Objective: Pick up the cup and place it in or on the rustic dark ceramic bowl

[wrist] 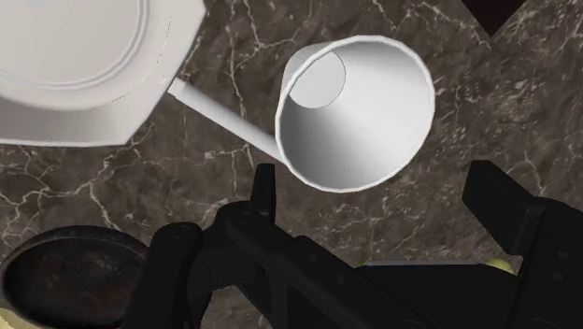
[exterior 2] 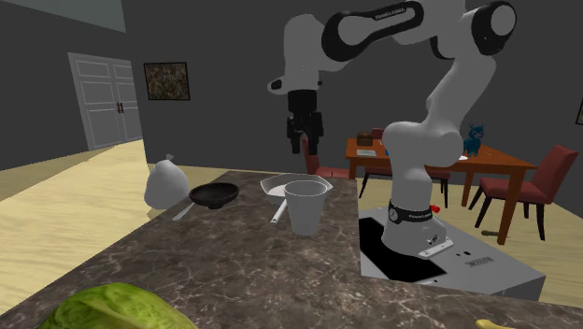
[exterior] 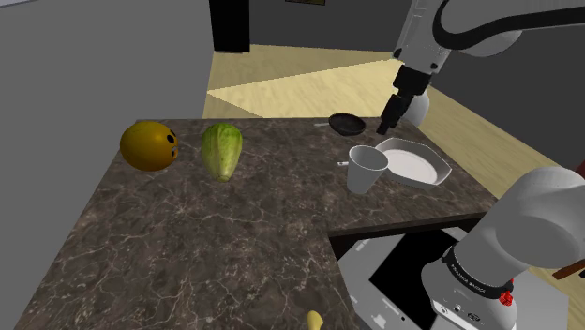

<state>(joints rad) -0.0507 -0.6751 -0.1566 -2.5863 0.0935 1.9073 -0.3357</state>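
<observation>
**Cup (wrist: 358, 112) upright on the counter, claw wide above it**

Nearest the stand (exterior: 356, 272), the cup stood mouth up on the dark veined counter (exterior: 187, 244), close to the edge that faces the arm. It was untouched and not yet lifted. Set upright like that, its thin wall and open rim were free for a finger to go down on either side.

Just beyond it lay a white plate (exterior: 417, 164), close beside the cup but apart from it. A thin white stick (wrist: 220, 110) ran from the plate's edge toward the cup's foot. It looked likely to be nudged in a careless descent.

Above this pair hung the claw (wrist: 374, 178), fingers spread wide and holding nothing. It pointed down, with the cup ahead of the fingertips rather than between them. The wide spread suited the cup's broad mouth, though the claw had yet to line up over it and come down.

Farthest along the counter sat the dark bowl (exterior: 347, 123), empty and low, past the plate. The carry to it would probably be short. A lettuce (exterior: 222, 150) and a yellow ball (exterior: 149, 145) lay well off toward the shoulder view's left, clear of that path.
</observation>
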